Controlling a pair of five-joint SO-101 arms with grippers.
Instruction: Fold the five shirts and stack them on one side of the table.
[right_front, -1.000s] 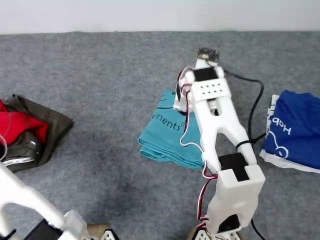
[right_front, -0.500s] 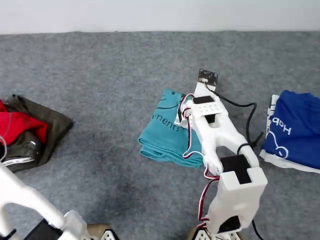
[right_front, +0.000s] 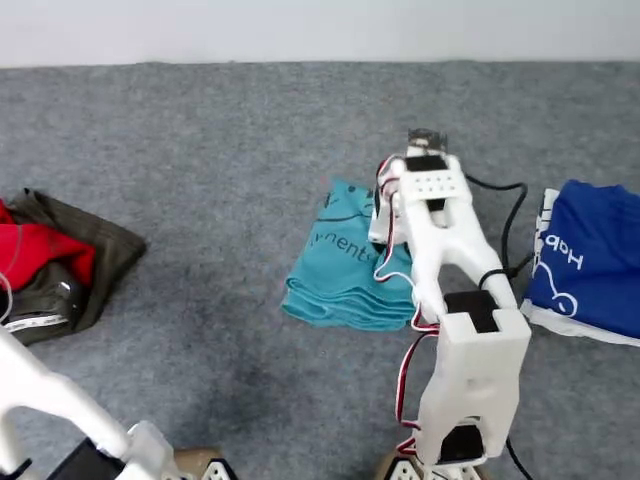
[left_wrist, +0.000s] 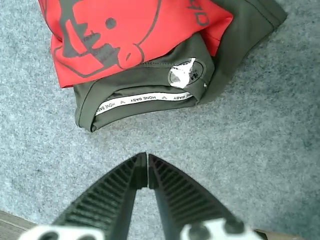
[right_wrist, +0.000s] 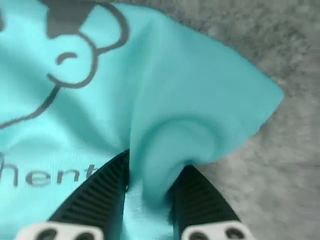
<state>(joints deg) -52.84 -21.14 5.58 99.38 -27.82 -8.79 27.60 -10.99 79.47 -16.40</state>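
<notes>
R end effector (right_wrist: 155, 167): we see it clenched on a pinched-up fold of the teal shirt (right_front: 340, 280), mid-worktop (right_front: 200, 140).
L end effector (left_wrist: 148, 160): closed on nothing, over bare worktop near the red shirt (left_wrist: 125, 30), which lies on the olive shirt (left_wrist: 150, 85).
blue shirt (right_front: 590, 260): folded, beside R arm, apart from teal.

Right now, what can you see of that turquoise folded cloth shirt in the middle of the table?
The turquoise folded cloth shirt looks like soft knit, with dark cartoon line art and lettering printed on top. It lies in layered folds on the grey felt-like table, with the stacked edges on its near side. The right gripper pinches a raised ridge of its fabric near one corner.
</notes>
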